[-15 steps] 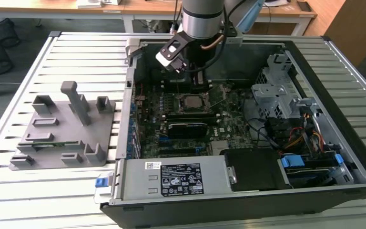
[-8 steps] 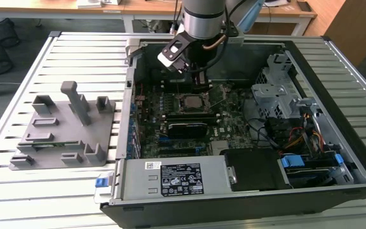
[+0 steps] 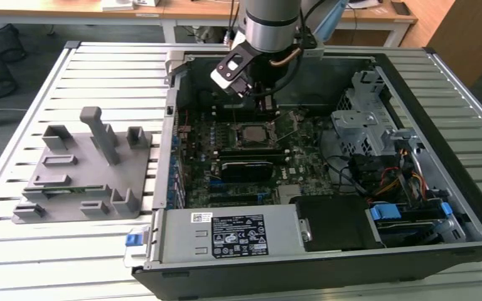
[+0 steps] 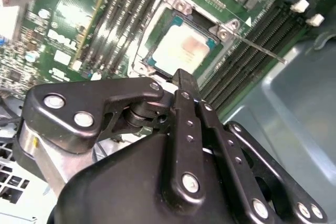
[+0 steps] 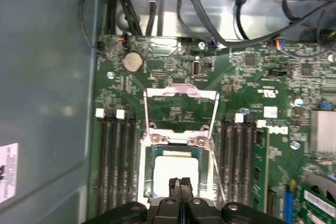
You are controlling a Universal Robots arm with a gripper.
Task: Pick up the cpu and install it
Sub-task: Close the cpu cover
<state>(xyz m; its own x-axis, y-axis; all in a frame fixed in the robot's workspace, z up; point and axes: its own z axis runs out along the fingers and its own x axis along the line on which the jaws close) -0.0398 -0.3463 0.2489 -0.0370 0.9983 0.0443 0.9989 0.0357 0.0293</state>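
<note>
— Bench condition?
— White slatted table (image 3: 98, 69); grey fixture (image 3: 86, 169) on the exterior view's left; open computer case (image 3: 442, 188) just beside it, lid off, motherboard (image 3: 308, 163) exposed.
— Arm position?
— Arm (image 3: 270, 22) reaches down into the case; gripper (image 3: 268, 106) hangs just past the socket (image 3: 234, 135); the cpu (image 3: 253, 135) lies inside the socket frame, apart from the gripper.
</note>
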